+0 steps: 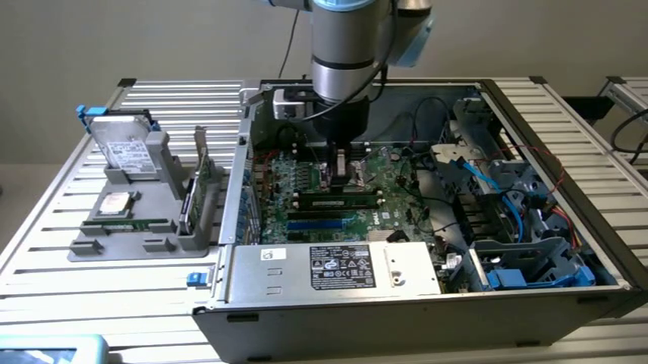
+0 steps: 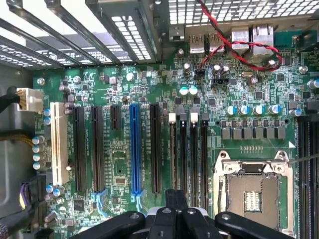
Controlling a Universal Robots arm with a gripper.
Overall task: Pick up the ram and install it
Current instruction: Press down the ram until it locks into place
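We are hovering the gripper (image 2: 175,216), pinched shut and empty, over the motherboard (image 2: 149,99). The ram (image 1: 339,202) is lying seated in its slot at six o'clock of the arm, so it looks installed.

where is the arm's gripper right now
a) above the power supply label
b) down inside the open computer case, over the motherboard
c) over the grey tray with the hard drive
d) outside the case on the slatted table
b: the gripper reaches into the open case, just above the green motherboard.
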